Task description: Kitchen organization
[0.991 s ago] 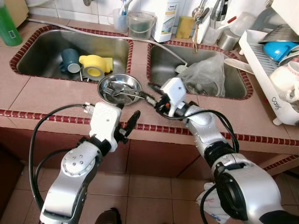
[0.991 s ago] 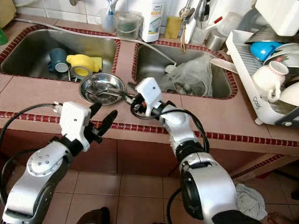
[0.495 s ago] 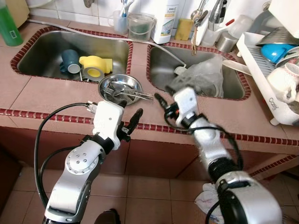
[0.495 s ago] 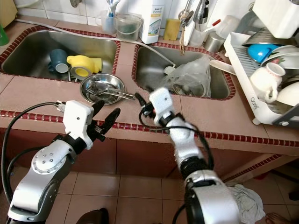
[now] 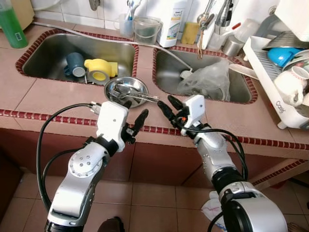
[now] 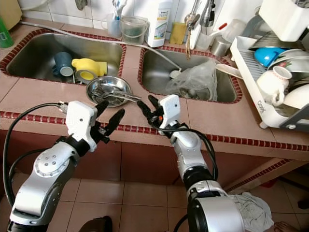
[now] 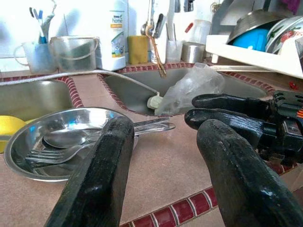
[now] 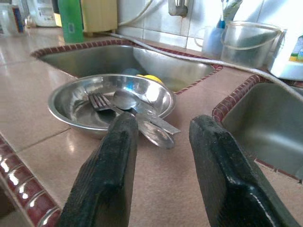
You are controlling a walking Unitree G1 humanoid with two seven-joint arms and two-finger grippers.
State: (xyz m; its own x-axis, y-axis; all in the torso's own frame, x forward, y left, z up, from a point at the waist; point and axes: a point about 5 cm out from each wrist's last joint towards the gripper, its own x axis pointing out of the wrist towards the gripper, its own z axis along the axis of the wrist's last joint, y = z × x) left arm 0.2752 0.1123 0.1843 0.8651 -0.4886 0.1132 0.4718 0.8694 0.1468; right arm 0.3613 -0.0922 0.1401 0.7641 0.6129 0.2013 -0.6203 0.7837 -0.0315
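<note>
Cutlery (image 5: 129,95) lies heaped in the steel bowl (image 5: 126,91) on the tiled worktop (image 5: 48,96), handles jutting over the bowl's rim toward our right hand (image 5: 165,107). Both our hands hover just short of the bowl, left hand (image 5: 134,116) and right alike spread wide and holding nothing. We judge the tidying barely begun: mugs (image 5: 75,64) still sit in the sink (image 5: 53,48) behind the bowl.

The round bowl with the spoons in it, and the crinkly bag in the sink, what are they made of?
The bowl looks like polished steel: silvery and mirror-bright, with the spoons and fork reflecting in it, and they look like the same shiny metal. The bag seems to be thin, clear plastic: see-through, wrinkled and glossy.
</note>
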